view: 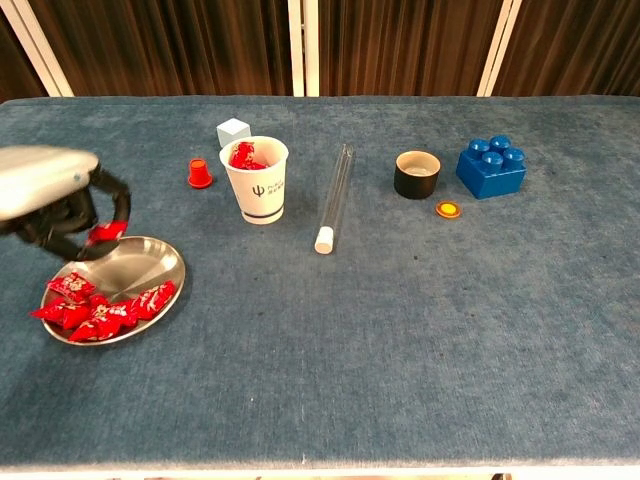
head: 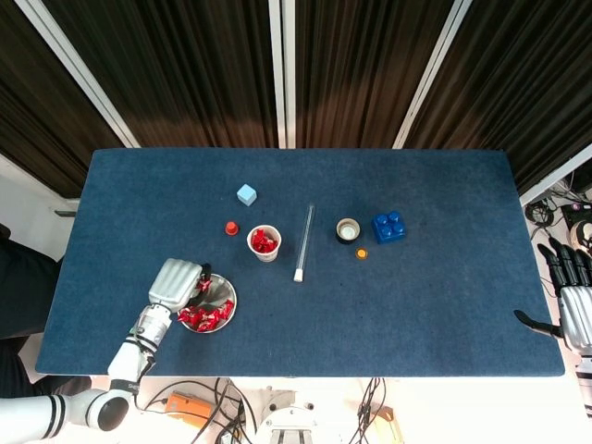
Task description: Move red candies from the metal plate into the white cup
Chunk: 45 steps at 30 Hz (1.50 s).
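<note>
The metal plate (view: 150, 260) (head: 225, 294) lies near the front left of the table with several red candies (view: 100, 310) (head: 208, 317) in it. My left hand (view: 55, 200) (head: 178, 282) hovers above the plate's far left side and pinches one red candy (view: 105, 232) in its fingertips. The white cup (view: 256, 180) (head: 265, 243) stands behind and to the right of the plate, with red candies (view: 245, 156) inside. My right hand (head: 572, 296) is off the table's right edge, fingers spread, holding nothing; the chest view does not show it.
A small red cap (view: 200, 173) and a light blue cube (view: 233, 132) sit near the cup. A clear tube (view: 334, 195) lies right of it. Farther right are a black cup (view: 417, 174), an orange disc (view: 448, 209) and a blue brick (view: 492, 166).
</note>
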Tool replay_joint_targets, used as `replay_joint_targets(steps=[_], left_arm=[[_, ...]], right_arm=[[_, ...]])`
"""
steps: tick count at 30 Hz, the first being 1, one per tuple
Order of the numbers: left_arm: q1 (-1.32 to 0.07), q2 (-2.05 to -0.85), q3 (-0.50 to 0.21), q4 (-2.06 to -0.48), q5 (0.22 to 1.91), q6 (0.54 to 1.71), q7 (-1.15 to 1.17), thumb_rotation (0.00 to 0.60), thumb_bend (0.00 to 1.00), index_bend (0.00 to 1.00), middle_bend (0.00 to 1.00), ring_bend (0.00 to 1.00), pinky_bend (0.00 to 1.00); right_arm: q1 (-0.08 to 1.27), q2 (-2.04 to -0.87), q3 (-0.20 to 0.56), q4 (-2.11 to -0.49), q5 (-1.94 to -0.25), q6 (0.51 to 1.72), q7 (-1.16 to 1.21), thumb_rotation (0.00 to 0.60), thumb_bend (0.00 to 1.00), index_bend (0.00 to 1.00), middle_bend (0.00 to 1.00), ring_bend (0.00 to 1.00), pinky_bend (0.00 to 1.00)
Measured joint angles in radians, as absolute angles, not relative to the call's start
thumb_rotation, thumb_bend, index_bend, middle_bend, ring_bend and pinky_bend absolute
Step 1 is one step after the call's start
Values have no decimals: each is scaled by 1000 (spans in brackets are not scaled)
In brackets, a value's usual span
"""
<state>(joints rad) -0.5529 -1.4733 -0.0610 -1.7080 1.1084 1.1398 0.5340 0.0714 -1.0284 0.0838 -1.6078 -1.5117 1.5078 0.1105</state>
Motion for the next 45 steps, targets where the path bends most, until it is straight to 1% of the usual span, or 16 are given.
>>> replay_joint_targets(steps=[6, 10, 16, 21, 26, 28, 32, 37, 45], left_arm=[[-644, -1459, -177, -1739, 1105, 1087, 514, 600, 407, 600, 942, 866, 851], [-722, -1480, -253, -1726, 1049, 1034, 510, 600, 402, 600, 944, 866, 851], [-837, -1532, -316, -1671, 906, 962, 540, 600, 390, 597, 944, 866, 851], [-900, -1571, -325, -1622, 808, 942, 580, 600, 372, 588, 941, 864, 851], [-930, -1593, -301, -1583, 754, 945, 606, 600, 335, 547, 940, 861, 851], [-934, -1595, -291, -1575, 744, 953, 610, 600, 310, 532, 939, 861, 851], [-936, -1595, -281, -1572, 734, 967, 605, 600, 227, 471, 939, 860, 851], [-937, -1589, -272, -1576, 736, 977, 587, 600, 164, 413, 939, 860, 851], [-932, -1578, -265, -1595, 762, 996, 556, 600, 136, 385, 939, 860, 851]], right_arm=[[65, -1030, 81, -1602, -1509, 1512, 119, 600, 174, 0, 0, 0, 0], [61, -1028, 82, -1600, -1504, 1516, 122, 600, 173, 0, 0, 0, 0], [58, -1025, 83, -1598, -1496, 1514, 124, 600, 173, 0, 0, 0, 0], [57, -1027, 84, -1585, -1484, 1505, 137, 600, 173, 0, 0, 0, 0], [62, -1031, 86, -1574, -1481, 1495, 145, 600, 172, 0, 0, 0, 0], [63, -1032, 87, -1572, -1480, 1493, 146, 600, 173, 0, 0, 0, 0], [67, -1034, 88, -1572, -1482, 1489, 144, 600, 171, 0, 0, 0, 0], [68, -1034, 87, -1575, -1483, 1488, 142, 600, 172, 0, 0, 0, 0], [63, -1028, 88, -1582, -1485, 1496, 140, 600, 172, 0, 0, 0, 0]])
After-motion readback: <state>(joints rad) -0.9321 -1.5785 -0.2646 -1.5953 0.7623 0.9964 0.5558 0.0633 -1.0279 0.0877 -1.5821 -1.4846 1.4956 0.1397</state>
